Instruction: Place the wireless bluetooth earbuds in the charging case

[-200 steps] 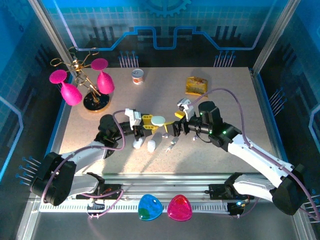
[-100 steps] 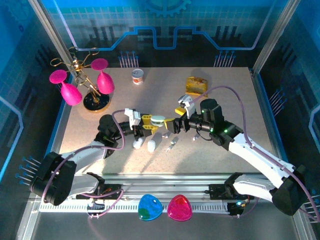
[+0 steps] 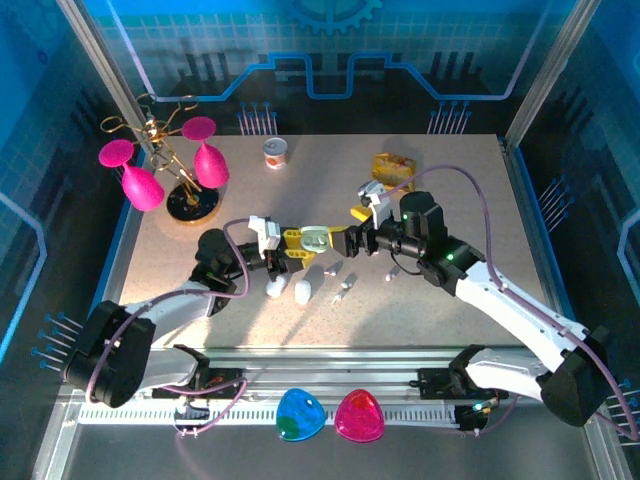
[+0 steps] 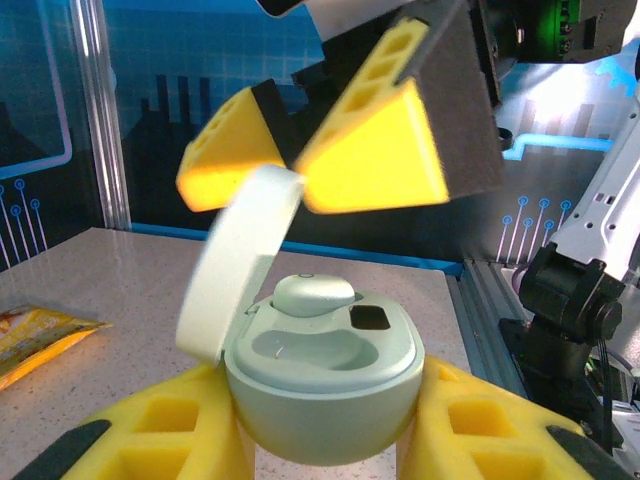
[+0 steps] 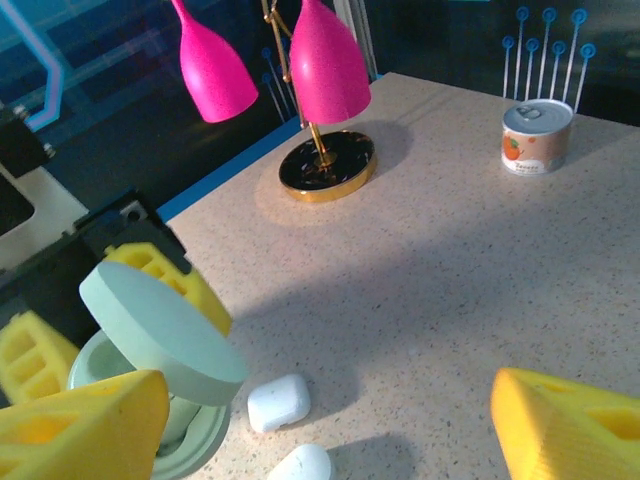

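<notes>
My left gripper point(image 3: 305, 247) is shut on the pale-green charging case point(image 4: 320, 370), holding it high above the table's middle. Its lid point(image 4: 240, 260) is hinged open. One pale earbud point(image 4: 312, 295) sits in a slot; the slot beside it point(image 4: 370, 318) is empty. My right gripper point(image 3: 347, 228) stands open right at the case, one yellow finger point(image 4: 370, 150) touching the lid's top edge, nothing held. In the right wrist view the lid point(image 5: 160, 330) lies beside its left finger point(image 5: 80, 430). Loose white earbuds point(image 3: 345, 290) point(image 3: 328, 272) lie on the table below the case.
Two white cases point(image 5: 278, 402) point(image 5: 300, 465) lie on the table under the held case. A stand with pink glasses point(image 3: 190, 165) is at the back left, a small can point(image 3: 276, 152) at the back middle, a yellow packet point(image 3: 392, 172) at the back right.
My right gripper has moved up and left until its finger meets the case's lid. The left gripper and the case have barely shifted.
</notes>
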